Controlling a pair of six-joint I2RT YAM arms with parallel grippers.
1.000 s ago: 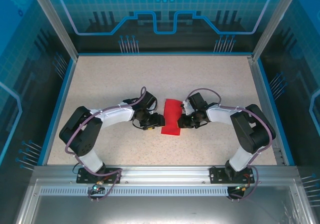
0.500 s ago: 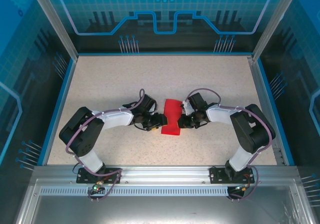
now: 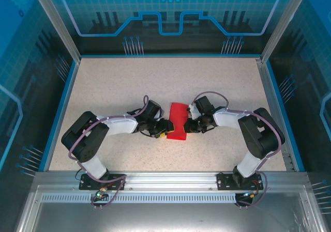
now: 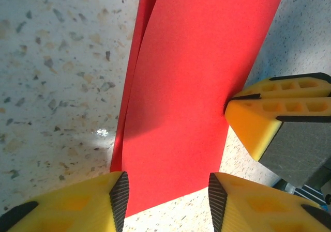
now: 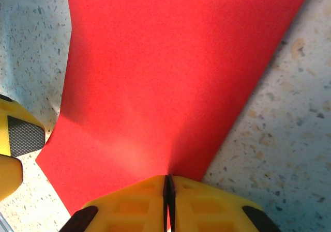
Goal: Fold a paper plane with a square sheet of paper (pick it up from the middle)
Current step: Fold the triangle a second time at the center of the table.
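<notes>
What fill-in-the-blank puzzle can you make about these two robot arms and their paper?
The sheet of paper on the speckled table is ____ in colour.
The right end effector has its fingers ____ on the paper's edge.
The left end effector has its fingers ____, one on each side of the paper.
Missing words: red; shut; open.

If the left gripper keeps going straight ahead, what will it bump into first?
The paper: its near edge lies between the open fingers of the left gripper. Beyond it, probably the right gripper, which pinches the other edge, though depth is unclear.
</notes>
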